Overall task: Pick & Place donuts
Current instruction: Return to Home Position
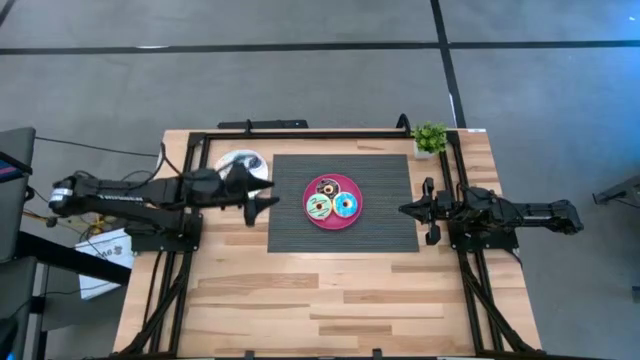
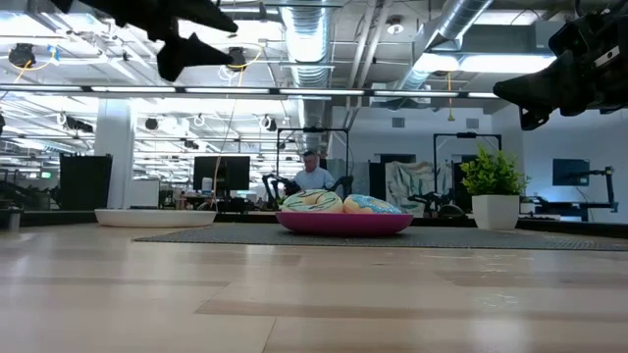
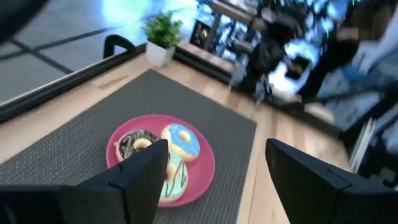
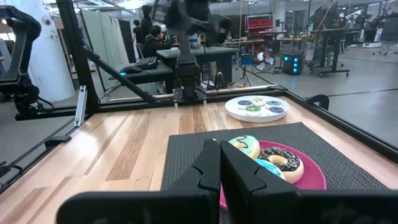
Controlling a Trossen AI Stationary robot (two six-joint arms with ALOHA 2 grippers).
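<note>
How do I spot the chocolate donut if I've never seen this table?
Find the dark mat in the middle of the wooden table; a pink plate sits on it with three big donuts. The chocolate donut is the only dark brown one, with pale speckles, beside a light blue donut and a pale green donut.

Light on the counter [image 1: 300, 300] is flat, bright and even from overhead; what shadow my arms throw is faint and soft-edged. In the low view the ceiling strip lights [image 2: 294, 90] burn behind everything, so my left tool [image 2: 228, 41] and right tool [image 2: 515, 103] register as black silhouettes. The nearest boards carry a pale sheen and lie out of focus. In the left wrist view the room beyond the counter is smeared, with blown-out blue-white patches. The right wrist view is evenly lit, with small bright spots from lamps far back.
</note>
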